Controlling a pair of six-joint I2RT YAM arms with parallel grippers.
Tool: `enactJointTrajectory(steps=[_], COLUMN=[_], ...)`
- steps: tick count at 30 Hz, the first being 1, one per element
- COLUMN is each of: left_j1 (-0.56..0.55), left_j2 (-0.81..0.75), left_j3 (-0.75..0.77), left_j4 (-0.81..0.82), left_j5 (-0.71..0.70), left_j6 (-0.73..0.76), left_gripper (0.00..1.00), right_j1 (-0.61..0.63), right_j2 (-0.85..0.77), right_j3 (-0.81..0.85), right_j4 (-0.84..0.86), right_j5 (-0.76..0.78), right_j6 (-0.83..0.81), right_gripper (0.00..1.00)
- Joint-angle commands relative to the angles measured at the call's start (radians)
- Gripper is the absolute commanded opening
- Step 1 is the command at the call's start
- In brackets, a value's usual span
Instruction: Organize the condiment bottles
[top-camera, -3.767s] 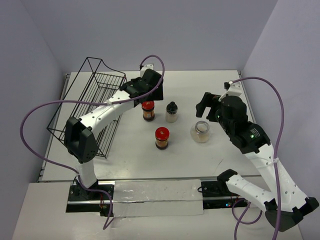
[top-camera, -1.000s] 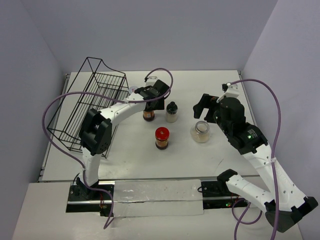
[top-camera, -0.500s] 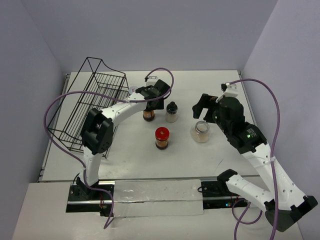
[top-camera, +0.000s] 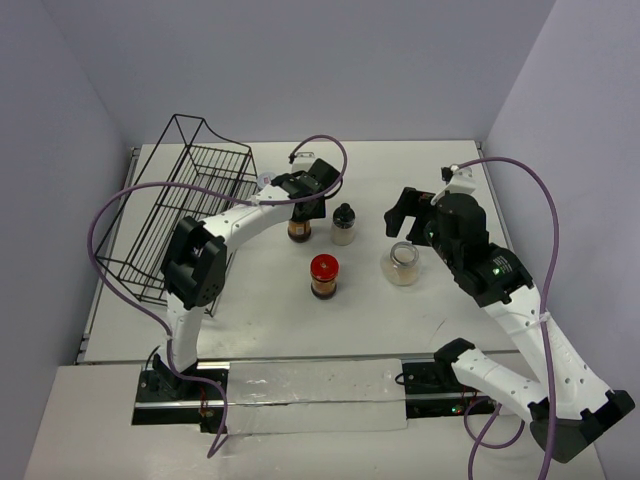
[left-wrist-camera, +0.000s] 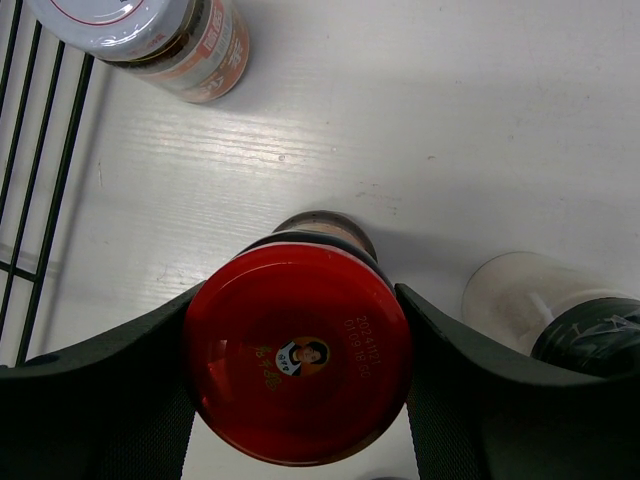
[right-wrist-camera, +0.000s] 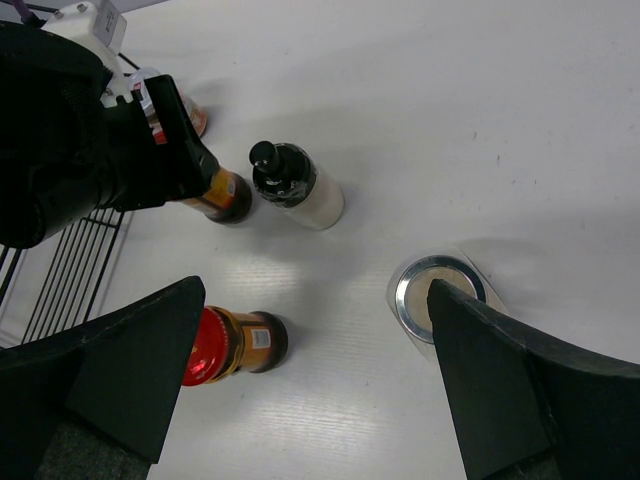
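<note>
My left gripper is over the far red-lidded jar, and its jaws press both sides of the red lid. The jar stands on the table. A black-capped bottle with pale contents stands just right of it. A silver-lidded jar sits beside the rack. A second red-lidded jar stands nearer the front. My right gripper is open above the table, with the wide clear jar under its right finger.
A black wire rack lies tilted along the table's left side, close to my left arm. Purple cables loop off both arms. The table's right edge meets the wall behind my right arm.
My left jaws have closed in on the far red-lidded jar's lid. Several seconds earlier that arm was higher and further back. The right arm has hardly moved.
</note>
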Motion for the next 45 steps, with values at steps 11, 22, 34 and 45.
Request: enactJointTrajectory(steps=[11,22,34,45], left_j1=[0.0,0.078,0.283,0.441], left_j2=[-0.216,-0.333,-0.406,-0.34], left_j3=[0.049,0.293,0.388,0.507], left_j4=[0.052,-0.105,-0.094,-0.05], left_j5=[0.027,0.088,0.064,0.011], left_j6=[0.146,0.271,0.311,0.285], left_gripper=[0.1,0.1,0.1,0.1], right_j1=[0.004,0.004,0.003,0.004], right_j2=[0.001,-0.006,-0.005,0.057], right_j3=[0.019,0.009,-0.058,-0.051], right_j4=[0.021,0.036,0.098,0.139], right_j5=[0.005,0.005,-0.016,-0.101], right_j6=[0.0,-0.006,0.011,-0.001], right_gripper=[1.0,1.0,1.0,1.0])
